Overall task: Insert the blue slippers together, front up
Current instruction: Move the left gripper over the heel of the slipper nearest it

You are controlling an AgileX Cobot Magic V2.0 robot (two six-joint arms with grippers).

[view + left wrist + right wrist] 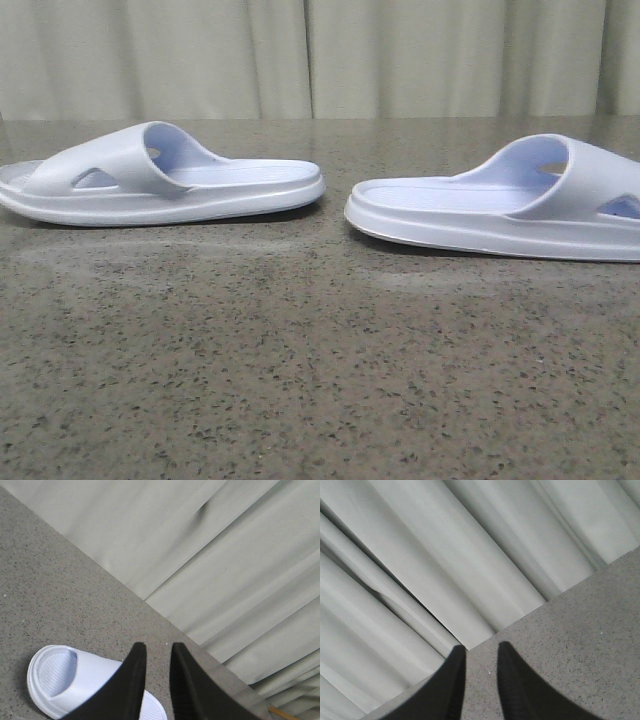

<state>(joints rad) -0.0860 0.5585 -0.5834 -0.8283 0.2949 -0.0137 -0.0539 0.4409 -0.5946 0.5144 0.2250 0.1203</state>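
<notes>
Currently both blue slippers sit sole-down on the speckled table, side-on to the front camera, heels facing each other across a bare gap. Left slipper has its strap toward the left edge; right slipper runs off the right edge. Pleated curtain behind the table. No arms in the front view. Left wrist view: left tool above the table, fingers slightly apart, pinching nothing, one slipper end just below it. Right wrist view: right tool, narrow gap, empty, only table and curtain.
</notes>
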